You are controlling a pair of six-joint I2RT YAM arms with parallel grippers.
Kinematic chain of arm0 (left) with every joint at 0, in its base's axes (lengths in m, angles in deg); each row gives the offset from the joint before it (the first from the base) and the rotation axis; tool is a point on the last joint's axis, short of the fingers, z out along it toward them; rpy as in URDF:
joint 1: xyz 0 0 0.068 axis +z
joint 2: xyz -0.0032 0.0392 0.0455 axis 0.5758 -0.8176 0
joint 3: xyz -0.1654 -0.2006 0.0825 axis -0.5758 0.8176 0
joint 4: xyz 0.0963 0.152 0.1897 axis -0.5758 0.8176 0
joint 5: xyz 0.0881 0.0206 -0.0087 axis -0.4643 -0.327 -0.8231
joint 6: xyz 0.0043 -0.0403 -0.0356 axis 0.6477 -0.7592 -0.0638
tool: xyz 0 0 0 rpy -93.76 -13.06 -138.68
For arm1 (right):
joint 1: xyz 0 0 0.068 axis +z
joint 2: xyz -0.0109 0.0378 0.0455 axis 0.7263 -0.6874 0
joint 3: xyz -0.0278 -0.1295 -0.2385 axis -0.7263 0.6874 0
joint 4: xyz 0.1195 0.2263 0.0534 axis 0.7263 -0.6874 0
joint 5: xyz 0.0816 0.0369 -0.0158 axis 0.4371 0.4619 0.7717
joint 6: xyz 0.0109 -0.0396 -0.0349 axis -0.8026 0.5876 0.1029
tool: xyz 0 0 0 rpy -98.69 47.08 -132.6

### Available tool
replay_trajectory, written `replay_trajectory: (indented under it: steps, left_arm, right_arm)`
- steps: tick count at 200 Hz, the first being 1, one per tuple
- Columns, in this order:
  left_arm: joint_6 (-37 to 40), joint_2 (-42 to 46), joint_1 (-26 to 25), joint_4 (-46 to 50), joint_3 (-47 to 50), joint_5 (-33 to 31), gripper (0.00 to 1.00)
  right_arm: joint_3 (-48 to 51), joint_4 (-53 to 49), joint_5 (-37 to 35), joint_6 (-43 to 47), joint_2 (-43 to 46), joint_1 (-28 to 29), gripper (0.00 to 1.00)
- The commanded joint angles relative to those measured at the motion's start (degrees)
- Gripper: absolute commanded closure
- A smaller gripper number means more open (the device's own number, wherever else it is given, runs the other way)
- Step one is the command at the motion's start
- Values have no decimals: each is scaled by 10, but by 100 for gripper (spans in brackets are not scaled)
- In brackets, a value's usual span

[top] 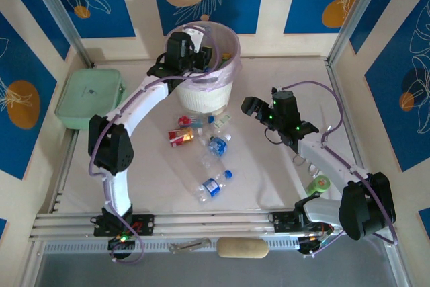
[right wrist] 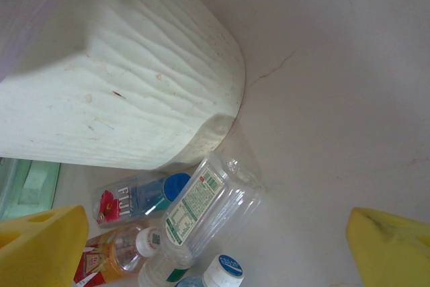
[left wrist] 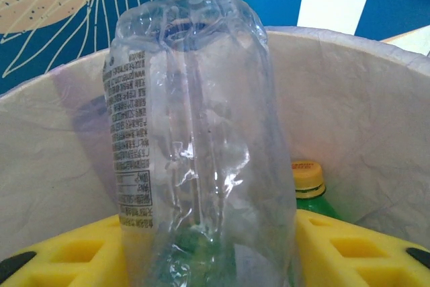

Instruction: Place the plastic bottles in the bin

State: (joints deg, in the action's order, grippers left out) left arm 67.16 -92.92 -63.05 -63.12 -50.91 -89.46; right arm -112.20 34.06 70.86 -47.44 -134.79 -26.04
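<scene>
My left gripper [top: 196, 56] hangs over the bin [top: 225, 38], a round white wastebasket with a pink liner, and is opening to let go of a crumpled clear bottle [left wrist: 201, 132]. The bottle stands up between the yellow fingers [left wrist: 349, 247]. Inside the bin lies a green bottle with a yellow cap [left wrist: 308, 183]. My right gripper [top: 252, 107] is open, low beside the bin's right side, with nothing held. Ahead of it lie a clear bottle with a green-white label [right wrist: 208, 210], a Fiji bottle [right wrist: 134, 199] and a red-labelled bottle [top: 180, 136]. Two blue-labelled bottles [top: 213, 185] lie nearer me.
A flat pale-green lidded box [top: 89, 95] sits at the left edge. A green bottle [top: 318, 184] lies close to the right arm's base. The bin's ribbed white wall [right wrist: 121, 85] stands close to the right gripper. Bare tabletop [top: 289, 78] stretches right of the bin.
</scene>
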Motion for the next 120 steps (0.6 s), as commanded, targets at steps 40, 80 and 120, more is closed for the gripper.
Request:
replay_trajectory:
  steps: [40, 80, 120]
  left_arm:
    - [-17, -20, 1, 61, 8, 20, 8]
    - [-29, 2, 1, 58, 6, 27, 1]
    - [-54, 51, 1, 57, 6, 43, 1]
  right_arm:
    - [3, 1, 4, -8, 8, -1, 1]
    - [1, 1, 5, -8, 7, 0, 1]
    - [-4, -7, 6, -6, 5, 1, 1]
